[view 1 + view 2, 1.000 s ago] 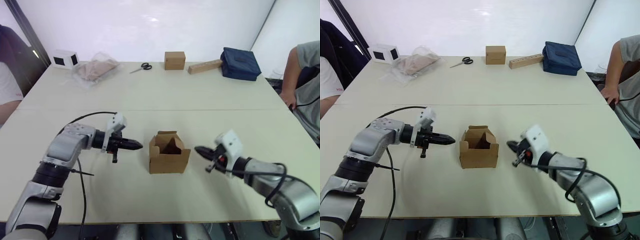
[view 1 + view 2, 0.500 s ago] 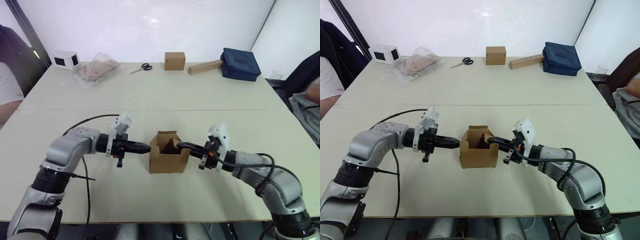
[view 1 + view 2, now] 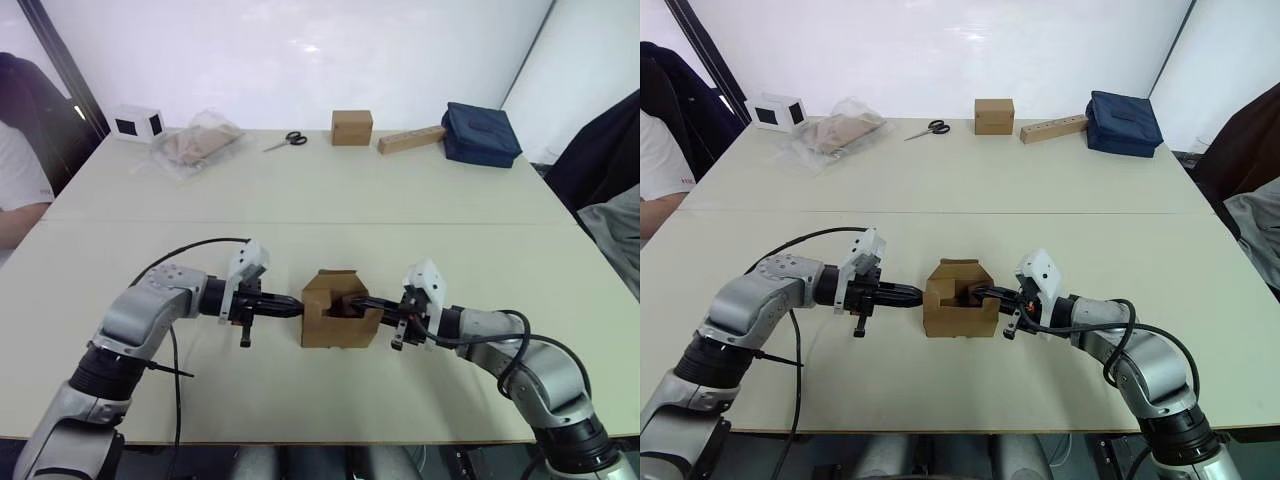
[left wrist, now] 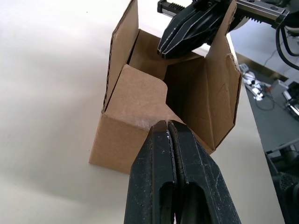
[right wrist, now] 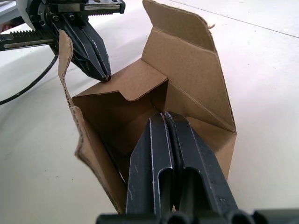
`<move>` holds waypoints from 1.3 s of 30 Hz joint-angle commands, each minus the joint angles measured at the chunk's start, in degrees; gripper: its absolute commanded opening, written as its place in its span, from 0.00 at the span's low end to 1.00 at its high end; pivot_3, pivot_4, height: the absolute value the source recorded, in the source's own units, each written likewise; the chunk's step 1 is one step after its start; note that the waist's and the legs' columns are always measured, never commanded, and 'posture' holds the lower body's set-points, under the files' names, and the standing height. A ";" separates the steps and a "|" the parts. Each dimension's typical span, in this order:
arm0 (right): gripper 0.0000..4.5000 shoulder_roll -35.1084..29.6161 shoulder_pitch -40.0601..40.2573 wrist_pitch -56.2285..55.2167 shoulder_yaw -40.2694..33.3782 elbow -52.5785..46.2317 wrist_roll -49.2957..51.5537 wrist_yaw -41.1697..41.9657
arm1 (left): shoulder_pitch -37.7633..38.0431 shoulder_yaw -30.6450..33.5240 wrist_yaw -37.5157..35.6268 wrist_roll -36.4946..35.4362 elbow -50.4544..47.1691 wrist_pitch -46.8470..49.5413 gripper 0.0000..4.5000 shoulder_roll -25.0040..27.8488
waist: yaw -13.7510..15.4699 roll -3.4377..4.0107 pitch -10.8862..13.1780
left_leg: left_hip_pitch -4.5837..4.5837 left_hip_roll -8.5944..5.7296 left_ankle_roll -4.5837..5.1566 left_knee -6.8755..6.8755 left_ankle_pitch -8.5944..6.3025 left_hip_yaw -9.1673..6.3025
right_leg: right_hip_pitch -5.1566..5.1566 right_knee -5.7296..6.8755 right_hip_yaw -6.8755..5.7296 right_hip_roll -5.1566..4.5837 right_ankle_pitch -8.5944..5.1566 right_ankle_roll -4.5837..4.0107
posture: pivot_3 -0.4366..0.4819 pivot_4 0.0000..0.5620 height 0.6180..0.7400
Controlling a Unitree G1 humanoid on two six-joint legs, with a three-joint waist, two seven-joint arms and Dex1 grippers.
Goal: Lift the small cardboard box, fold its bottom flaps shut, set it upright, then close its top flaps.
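The small cardboard box (image 3: 338, 328) stands on the table between my two arms, its open end facing up. One of the top flaps (image 4: 140, 93), with a stepped tab edge, is folded inward on the box's left side; other flaps (image 5: 184, 56) stand up. My left gripper (image 3: 297, 303) is shut, and its tips touch the folded flap at the box's left rim (image 4: 167, 124). My right gripper (image 3: 358, 298) is shut and reaches over the right wall, with its tips inside the opening (image 5: 164, 116). Neither gripper holds anything.
Along the table's far edge lie a white box (image 3: 137, 122), a plastic bag (image 3: 196, 147), scissors (image 3: 285, 141), a flapless brown cube (image 3: 352, 127), a long tan block (image 3: 410, 138) and a navy bag (image 3: 482, 134). A person (image 3: 20, 190) sits at the left and another (image 3: 610, 200) at the right.
Both grippers closed in on the box from either side. The left tips now touch its left flap and the right tips have passed over the right wall into the opening.
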 commanded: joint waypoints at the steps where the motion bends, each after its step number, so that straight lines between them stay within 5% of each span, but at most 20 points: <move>1: 0.00 0.64 -1.23 1.55 -3.44 -3.42 2.43 -2.02 | -0.73 1.26 0.89 -1.70 -0.89 2.49 0.01 0.20 | -0.05 0.01 0.01 | -0.02 0.00 0.00 0.00 0.00 0.00 | -0.02 0.00 0.00 0.00 0.00 0.00 | 0.48 0.27 1.00; 7: 0.00 3.43 -5.91 7.31 -12.41 -10.25 13.61 -9.19 | -4.97 7.18 0.06 -8.15 -1.37 7.67 0.01 2.28 | -0.20 0.00 0.08 | -0.11 0.05 0.00 0.00 0.00 -0.02 | -0.17 0.06 0.00 0.07 0.01 0.01 | 0.48 0.27 1.00; 15: 0.00 -0.61 -3.33 12.08 -10.73 -18.34 19.13 -9.21 | -11.00 6.10 -0.29 -4.14 9.63 2.65 0.01 1.76 | -0.12 0.00 0.09 | -0.14 0.02 0.00 -0.18 0.00 0.02 | -0.22 -0.02 -0.01 0.05 0.00 0.00 | 0.48 0.27 1.00; 20: 0.00 -1.54 -4.21 12.68 -4.65 -19.25 17.73 -8.39 | -20.53 0.64 1.19 4.99 31.99 -9.66 0.01 -9.49 | 0.40 -0.02 0.10 | -0.16 -0.03 0.00 -0.06 0.00 -0.01 | -0.17 -0.04 -0.05 0.02 0.00 0.00 | 0.48 0.27 1.00; 25: 0.00 -2.13 -5.96 11.82 -0.70 -17.06 14.46 -7.61 | -22.74 -2.00 1.11 10.20 41.99 -17.66 0.01 -17.55 | 0.54 -0.04 0.11 | -0.30 -0.08 0.05 -0.02 -0.03 0.05 | -0.26 -0.09 0.00 0.02 0.00 0.00 | 0.48 0.27 1.00; 29: 0.00 -2.16 -6.52 11.14 1.78 -15.24 11.56 -7.25 | -23.15 -1.51 -1.20 10.55 44.22 -18.96 0.01 -20.15 | 0.05 -0.05 0.10 | -1.07 -0.12 0.06 0.00 -0.02 0.01 | -1.07 0.03 -0.02 0.13 0.16 0.26 | 0.48 0.27 1.00; 39: 0.00 -0.63 -6.67 9.67 3.96 -11.11 8.09 -6.32 | -20.38 -1.36 -8.85 8.41 36.18 -14.00 0.01 -19.06 | -0.18 -0.05 0.10 | -1.04 0.00 0.06 -0.02 -0.03 -0.05 | -1.00 0.01 -0.10 0.12 0.14 0.23 | 0.48 0.27 1.00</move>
